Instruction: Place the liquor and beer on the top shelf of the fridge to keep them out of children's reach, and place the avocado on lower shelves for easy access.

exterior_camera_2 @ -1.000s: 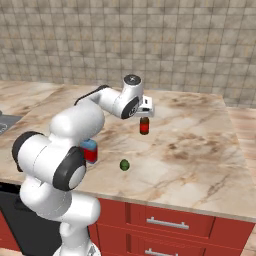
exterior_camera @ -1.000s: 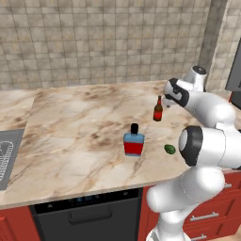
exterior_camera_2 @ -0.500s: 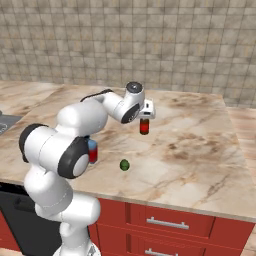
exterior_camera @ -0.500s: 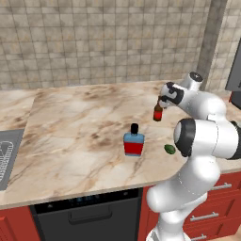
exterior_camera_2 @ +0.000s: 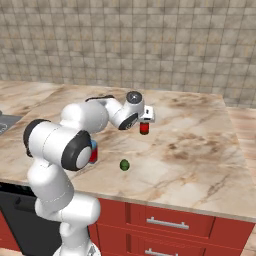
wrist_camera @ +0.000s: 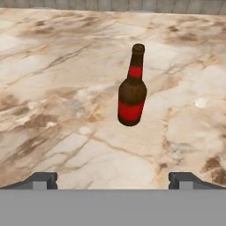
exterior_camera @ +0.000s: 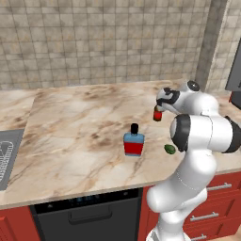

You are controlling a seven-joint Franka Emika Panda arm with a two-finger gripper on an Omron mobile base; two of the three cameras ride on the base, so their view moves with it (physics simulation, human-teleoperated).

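Observation:
The beer (wrist_camera: 132, 92), a slim brown bottle with a red label, stands upright on the marble counter (wrist_camera: 53, 88), ahead of my gripper (wrist_camera: 113, 180). The fingertips (wrist_camera: 42, 180) are spread wide and touch nothing, so the gripper is open. In the base views the gripper (exterior_camera: 162, 101) (exterior_camera_2: 146, 116) hovers just over the beer (exterior_camera: 158, 113) (exterior_camera_2: 144, 129). The liquor (exterior_camera: 134, 141), a squat blue bottle with a black cap, stands nearer the counter's front; in the right base view the liquor (exterior_camera_2: 93, 152) is mostly behind my arm. The avocado (exterior_camera: 169, 149) (exterior_camera_2: 124, 164) lies near the front edge. The fridge shelves are out of view.
A sink (exterior_camera: 5, 157) is set into the counter at the far left. A tiled wall (exterior_camera: 108, 42) backs the counter. Red drawers (exterior_camera_2: 165, 222) and a dark oven front (exterior_camera: 89, 216) sit below. A dark panel (exterior_camera: 234, 70) stands at the far right edge.
My hand has swung left and down toward the beer, and the arm has folded in closer. The bottles and the avocado have not moved. The gripper stays open.

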